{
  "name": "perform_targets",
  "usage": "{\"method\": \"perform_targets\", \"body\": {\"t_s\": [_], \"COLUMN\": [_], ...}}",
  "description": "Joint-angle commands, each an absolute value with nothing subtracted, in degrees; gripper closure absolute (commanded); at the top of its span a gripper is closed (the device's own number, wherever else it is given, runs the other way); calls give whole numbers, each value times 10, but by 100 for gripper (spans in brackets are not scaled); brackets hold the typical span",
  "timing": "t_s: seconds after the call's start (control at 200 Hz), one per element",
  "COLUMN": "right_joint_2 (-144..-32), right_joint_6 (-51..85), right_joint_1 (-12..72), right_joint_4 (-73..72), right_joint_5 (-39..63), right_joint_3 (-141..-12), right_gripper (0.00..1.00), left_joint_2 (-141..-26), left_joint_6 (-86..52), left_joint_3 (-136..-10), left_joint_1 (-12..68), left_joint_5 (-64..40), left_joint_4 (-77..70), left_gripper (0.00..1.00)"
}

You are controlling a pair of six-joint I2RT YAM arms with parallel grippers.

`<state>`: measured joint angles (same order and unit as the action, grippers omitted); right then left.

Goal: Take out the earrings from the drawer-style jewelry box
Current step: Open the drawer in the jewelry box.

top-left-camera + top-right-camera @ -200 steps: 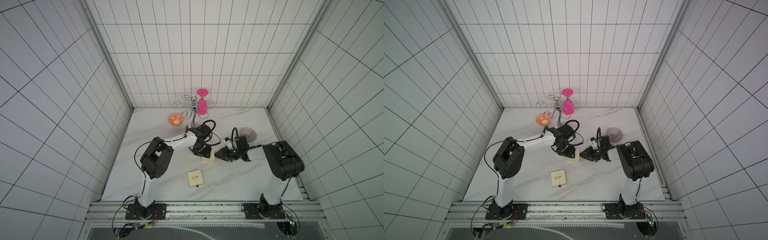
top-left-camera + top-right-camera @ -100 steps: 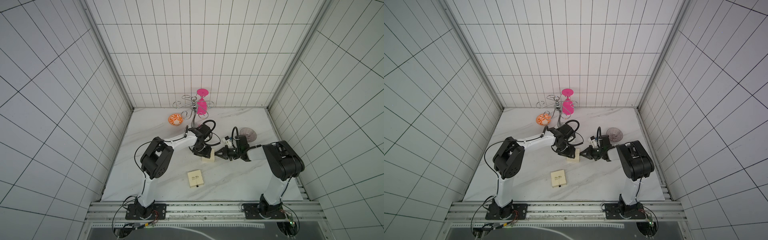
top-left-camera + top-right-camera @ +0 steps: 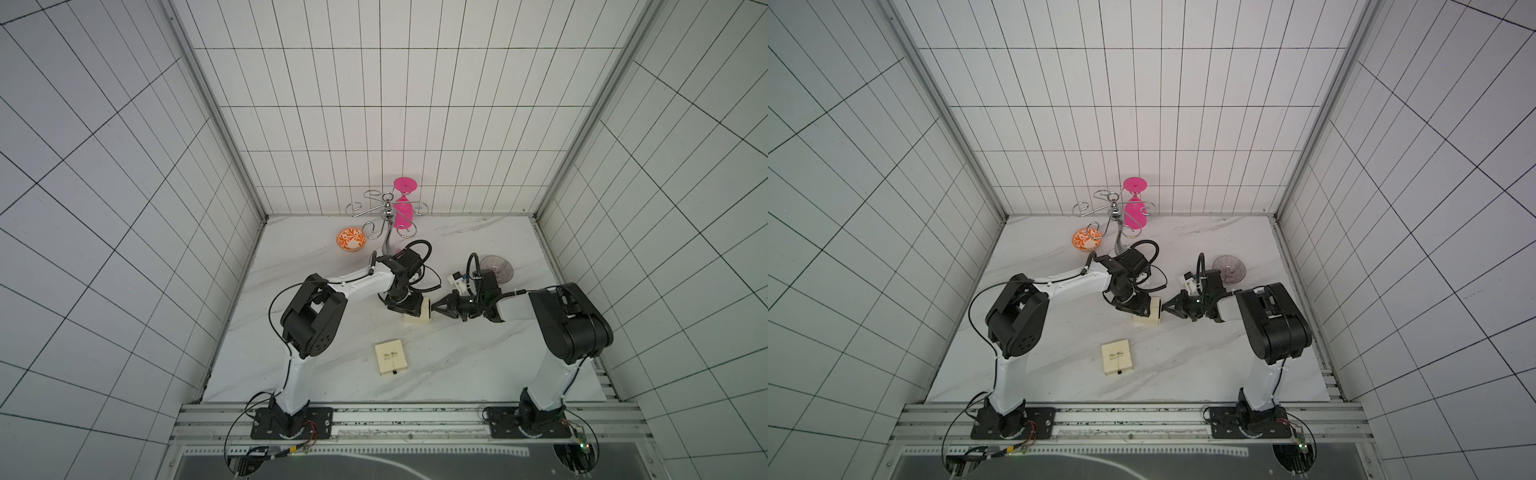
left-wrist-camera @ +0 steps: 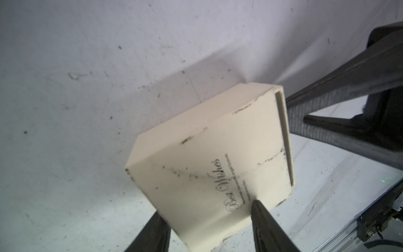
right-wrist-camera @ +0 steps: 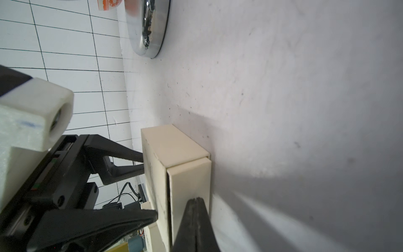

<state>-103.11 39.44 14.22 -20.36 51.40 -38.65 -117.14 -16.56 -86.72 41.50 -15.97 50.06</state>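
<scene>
Cannot pick out the earrings in any view; too small, or hidden inside. Can see the cream jewelry box (image 3: 419, 315) near the middle of the table (image 3: 457, 374), lying flat. Matte card, scuffed dark along its edges, with script lettering on the broad face. Has the drawer (image 5: 189, 181) standing just proud of the sleeve at the end toward the right arm, with a thin dark gap beside it.

Held down by the left gripper (image 4: 206, 209) from above, with black tapered fingers (image 4: 263, 222) pressed to the card. Met at the drawer front by the right gripper (image 5: 197, 199), pinched fully together with its tips touching that face; cannot tell whether anything lies between them.

Open marble on the near side, apart from a second cream box (image 3: 390, 357) lying flat, black pull tab (image 3: 394, 372) toward the rail. Farther back, well apart: an orange-patterned bowl (image 3: 351, 240), a chrome wire rack (image 3: 387, 212) carrying an inverted pink glass (image 3: 403, 214), and a ribbed smoky dish (image 3: 496, 269) behind the right wrist. Closed in by tiled walls (image 3: 374, 124) on three sides.
</scene>
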Motion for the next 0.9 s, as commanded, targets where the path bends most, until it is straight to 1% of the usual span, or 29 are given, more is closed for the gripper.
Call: {"method": "perform_targets", "body": {"t_s": [0.0,0.894], "right_joint_2": [-1011,-956], "right_joint_6": [369,330], "right_joint_1": [132,106], "right_joint_4": [-172,-106], "right_joint_5": [488,429], "right_joint_3": [-368,-327], "right_gripper": [100,100], "left_joint_2": [-1218,-1214], "left_joint_6": [-168,-165], "left_joint_3": [-829,-827], "left_joint_1": [411,415], "left_joint_5": [-83,-85], "left_joint_4": [502,496], "left_gripper": [43,43]}}
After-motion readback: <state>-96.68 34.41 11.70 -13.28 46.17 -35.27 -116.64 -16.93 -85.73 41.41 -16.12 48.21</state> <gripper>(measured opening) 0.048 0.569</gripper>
